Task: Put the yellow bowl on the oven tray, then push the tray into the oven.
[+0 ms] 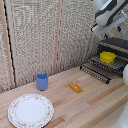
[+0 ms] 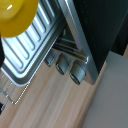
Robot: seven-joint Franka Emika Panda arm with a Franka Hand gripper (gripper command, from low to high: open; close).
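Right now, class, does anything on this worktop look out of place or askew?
Nothing looks spilled or damaged. The yellow dish sits upright on the baking sheet, which sticks out of the oven, not yet pushed in.

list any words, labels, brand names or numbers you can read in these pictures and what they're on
None can be read.
Small dark and silver-grey toaster oven: no legible marks around its round grey knobs; the view is blurred.
Blue cup: no print visible.
Large white patterned plate: only a rim pattern, no letters.
Small round bright-yellow bowl and ribbed metal tray: plain.
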